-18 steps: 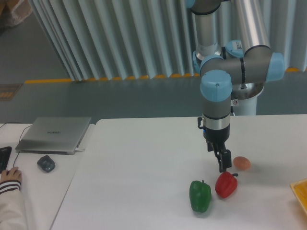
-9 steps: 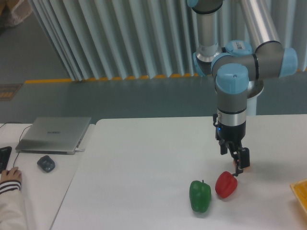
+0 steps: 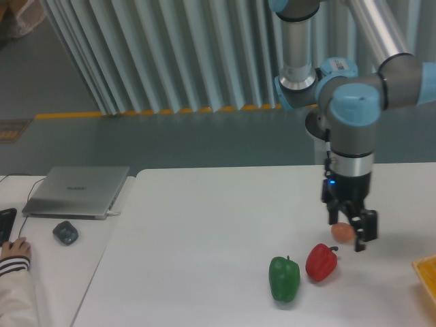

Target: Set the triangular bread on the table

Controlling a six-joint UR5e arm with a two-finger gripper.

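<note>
Gripper (image 3: 353,233) hangs over the white table (image 3: 204,231), beside a brown egg (image 3: 343,232); its fingers are parted, and it carries nothing visible. Triangular bread is not in view. Likely best to head right toward the yellow tray (image 3: 426,274) at the frame edge, clearing the red pepper (image 3: 321,262) and green pepper (image 3: 284,278). No readable writing.
</note>
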